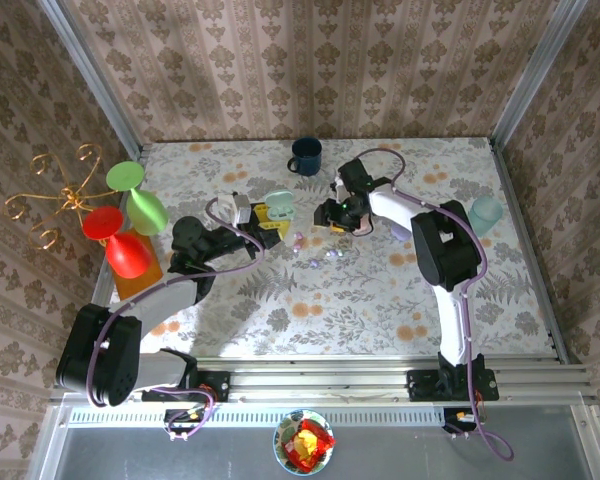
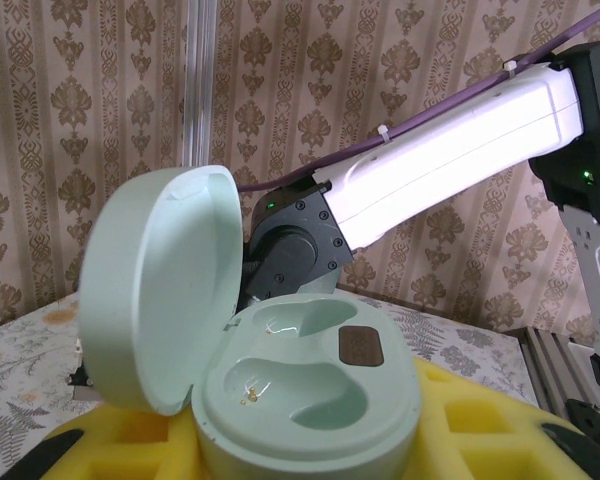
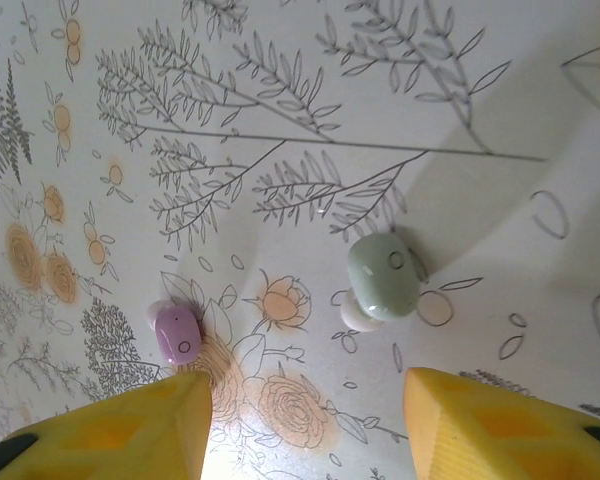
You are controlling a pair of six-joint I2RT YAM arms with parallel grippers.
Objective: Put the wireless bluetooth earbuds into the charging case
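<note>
My left gripper [image 2: 310,445] is shut on the mint green charging case [image 2: 310,385], its yellow pads [image 2: 480,425] on either side of the base. The lid [image 2: 160,290] stands open at the left and both wells are empty. From above, the case [image 1: 277,205] is held up left of centre. My right gripper [image 3: 305,420] hangs open low over the table, with nothing between its yellow fingertips [image 3: 480,420]. Just ahead of it lie a mint earbud [image 3: 383,277] and a lilac earbud [image 3: 177,334]. Several tiny earbuds [image 1: 315,252] lie on the cloth between the two grippers [image 1: 332,215].
A dark blue mug [image 1: 305,155] stands at the back centre. Green [image 1: 145,205] and red cups [image 1: 125,250] and a gold wire stand [image 1: 50,195] crowd the left edge. A pale blue cup [image 1: 485,213] sits at the right. Patterned walls close in the table.
</note>
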